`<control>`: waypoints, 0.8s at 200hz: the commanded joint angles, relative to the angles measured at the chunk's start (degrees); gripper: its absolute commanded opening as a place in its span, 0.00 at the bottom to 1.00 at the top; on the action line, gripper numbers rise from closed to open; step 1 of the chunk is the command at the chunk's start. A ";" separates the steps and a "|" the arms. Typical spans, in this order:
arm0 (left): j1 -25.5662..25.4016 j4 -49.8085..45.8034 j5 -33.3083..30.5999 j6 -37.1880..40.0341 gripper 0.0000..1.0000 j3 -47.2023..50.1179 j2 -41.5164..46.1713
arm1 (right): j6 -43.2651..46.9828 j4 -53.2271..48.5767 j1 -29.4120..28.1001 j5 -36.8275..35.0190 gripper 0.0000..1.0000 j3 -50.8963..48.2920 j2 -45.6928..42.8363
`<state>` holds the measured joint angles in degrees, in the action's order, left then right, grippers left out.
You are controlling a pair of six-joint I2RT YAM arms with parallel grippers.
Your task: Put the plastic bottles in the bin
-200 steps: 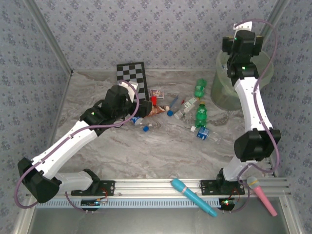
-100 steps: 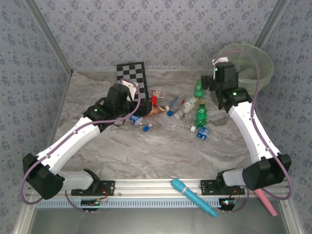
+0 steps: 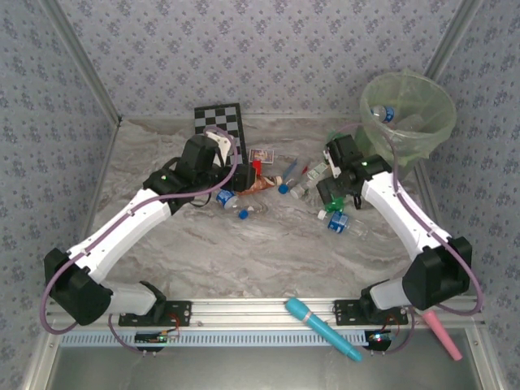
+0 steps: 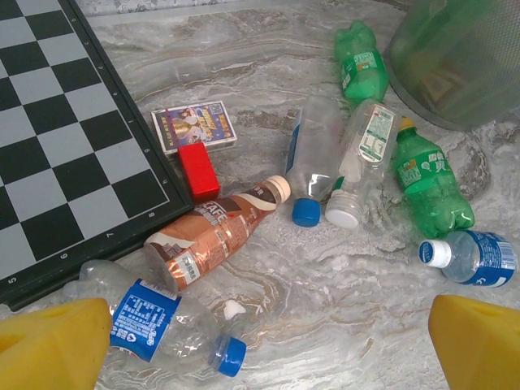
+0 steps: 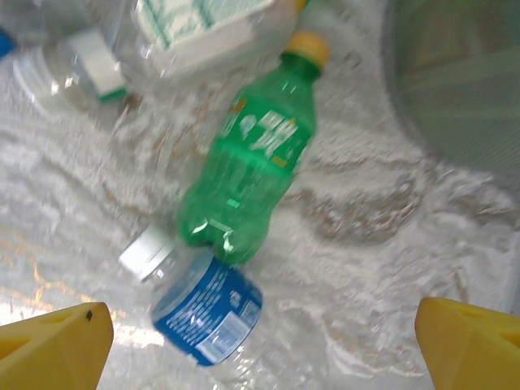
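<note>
left gripper (image 4: pixel 260 353) hangs with jaws spread wide and empty over a clear blue-label bottle (image 4: pixel 146 318) and a brownish bottle (image 4: pixel 213 237) beside the chessboard (image 4: pixel 57 122). right gripper (image 5: pixel 260 349), jaws likewise released, hovers above a green soda bottle (image 5: pixel 253 166) lying on the worktop (image 5: pixel 390 268) near the bin (image 3: pixel 410 140), which holds at least two bottles.

Bright, even diffuse light; shadows soft, faint. Left wrist view sharp; right wrist view blurred, green bottle (image 5: pixel 248 175) smeared.
</note>
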<state>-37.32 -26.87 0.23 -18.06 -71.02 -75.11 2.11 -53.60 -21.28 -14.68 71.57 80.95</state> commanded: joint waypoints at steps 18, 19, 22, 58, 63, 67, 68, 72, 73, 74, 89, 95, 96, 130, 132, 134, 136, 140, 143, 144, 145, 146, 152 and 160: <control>0.40 -0.68 0.54 0.01 1.00 -0.83 1.22 | -1.67 -7.32 -2.23 3.63 1.00 -2.75 3.62; 0.41 -0.66 0.51 -0.01 1.00 -0.81 1.25 | -1.67 -7.40 -2.30 3.57 1.00 -2.75 3.70; 0.43 -0.69 0.43 -0.04 1.00 -0.71 1.30 | -1.67 -7.58 -2.48 3.41 1.00 -3.67 3.88; 0.54 -0.86 0.01 -0.04 1.00 -0.17 1.90 | -2.44 -7.96 -2.87 2.64 1.00 -8.45 6.01; 0.50 -0.88 0.03 -0.04 1.00 -0.17 1.92 | -2.61 -7.67 -2.76 2.78 1.00 -8.90 6.18; 0.49 -0.90 -0.01 -0.05 1.00 -0.17 1.93 | -2.71 -7.40 -2.67 3.08 1.00 -9.21 6.30; 0.54 -0.94 0.01 -0.05 1.00 -0.17 1.92 | -2.76 -7.35 -2.69 3.17 1.00 -9.28 6.36; 0.52 -1.02 0.02 -0.04 1.00 -0.25 1.92 | -2.93 -7.18 -2.64 3.43 1.00 -9.59 6.62; 0.51 -1.05 -0.02 -0.04 1.00 -0.25 1.91 | -2.96 -7.06 -2.63 3.47 1.00 -9.69 6.65; 0.50 -1.06 0.01 -0.04 1.00 -0.25 1.95 | -2.97 -7.01 -2.59 3.49 1.00 -9.78 6.71; 0.63 -1.08 0.04 0.04 1.00 -0.23 1.94 | -3.12 -6.26 -2.41 2.30 1.00 -10.13 8.45; 0.66 -1.07 0.03 0.05 1.00 -0.16 1.91 | -3.28 -6.57 -2.67 1.84 1.00 -9.88 9.34; 0.62 -1.03 0.03 0.05 1.00 -0.16 1.90 | -3.27 -6.59 -2.74 1.80 1.00 -9.88 9.42; 0.71 -0.92 0.12 0.03 1.00 -0.17 1.96 | -3.60 -7.34 -4.69 1.59 1.00 -8.84 13.01; 0.75 -0.88 0.12 0.04 1.00 -0.15 1.91 | -3.54 -7.38 -4.68 1.58 1.00 -8.76 13.16; 0.76 -0.83 0.19 0.09 1.00 -0.10 1.97 | -3.52 -7.37 -4.72 1.65 1.00 -8.67 13.33; 0.76 -0.84 0.20 0.04 1.00 -0.08 1.92 | -3.52 -7.39 -4.73 1.66 1.00 -8.60 13.46; 0.76 -0.81 0.21 0.05 1.00 -0.15 1.94 | -3.47 -7.42 -4.81 1.82 1.00 -8.34 13.79; 0.76 -0.78 0.19 0.05 1.00 -0.12 1.88 | -3.39 -7.44 -4.96 1.96 1.00 -8.19 13.92; 0.76 -0.80 0.20 0.05 1.00 -0.14 1.85 | -3.36 -7.42 -4.98 2.04 1.00 -8.15 13.99; 0.80 -0.76 0.20 0.05 1.00 -0.16 1.87 | -3.35 -7.45 -4.99 2.07 1.00 -8.13 14.03; 0.78 -0.74 0.21 0.05 1.00 -0.16 1.89 | -3.35 -7.42 -5.04 2.13 1.00 -8.08 14.13; 0.76 -0.81 0.16 0.05 1.00 -0.17 1.84 | -3.34 -7.41 -5.29 2.77 1.00 -7.79 14.49; 0.76 -0.65 0.23 0.02 1.00 -0.12 1.89 | -3.34 -7.41 -5.71 3.78 0.99 -7.36 14.89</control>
<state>-36.95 -27.22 0.21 -18.09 -70.98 -75.00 -0.49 -59.05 -26.00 -12.58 62.15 94.52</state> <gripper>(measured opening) 0.997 0.997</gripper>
